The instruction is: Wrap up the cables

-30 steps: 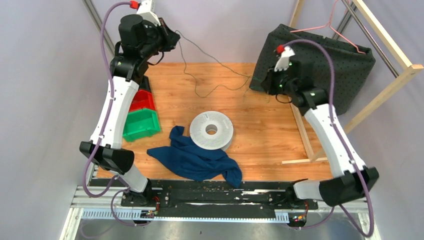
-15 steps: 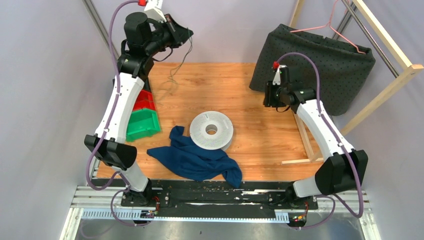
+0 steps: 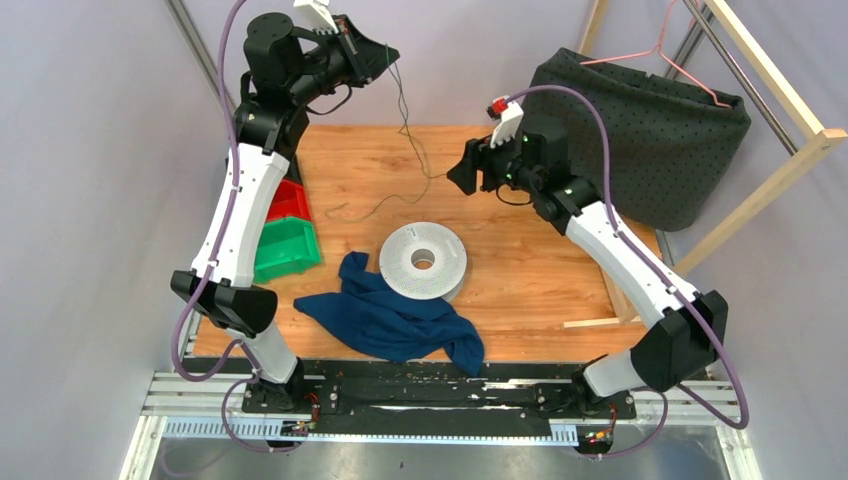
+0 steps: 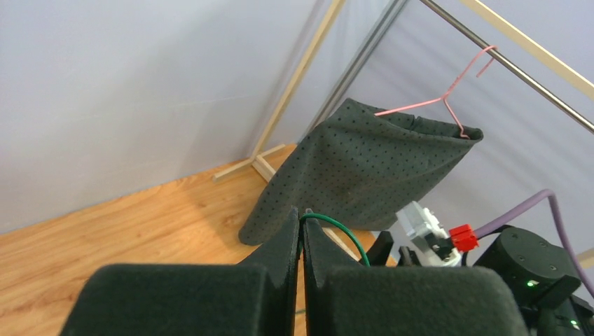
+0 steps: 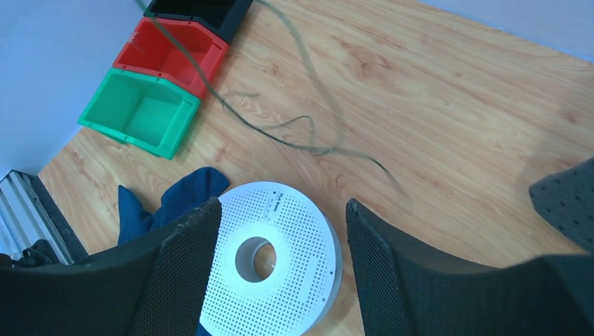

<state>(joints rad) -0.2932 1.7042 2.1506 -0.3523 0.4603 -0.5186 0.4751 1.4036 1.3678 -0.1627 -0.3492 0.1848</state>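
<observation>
The thin dark green wire point(image 3: 408, 125) hangs from my left gripper point(image 3: 386, 56), which is raised high over the table's far left. It dangles above the wood and trails left to a loose end. In the left wrist view, my left gripper point(image 4: 302, 215) is shut on the wire point(image 4: 341, 230), which loops out of the tips. My right gripper point(image 3: 459, 172) is open and empty, hovering close beside the wire's low bend. In the right wrist view, my right gripper point(image 5: 284, 210) frames the white perforated spool point(image 5: 270, 257) lying flat below, with the wire point(image 5: 280, 133) beyond. The spool point(image 3: 423, 260) sits mid-table.
A blue cloth point(image 3: 390, 320) lies against the spool's near left side. Red point(image 3: 284, 200) and green point(image 3: 285, 250) bins stand at the left edge. A dark dotted cloth point(image 3: 640, 120) drapes a wooden rack point(image 3: 770, 80) at the back right, with a pink hanger point(image 3: 660, 48).
My left gripper rose and moved right, pulling the wire with it. My right arm drew back from the wire's right end, then swung left over the table; the wire now hangs further left.
</observation>
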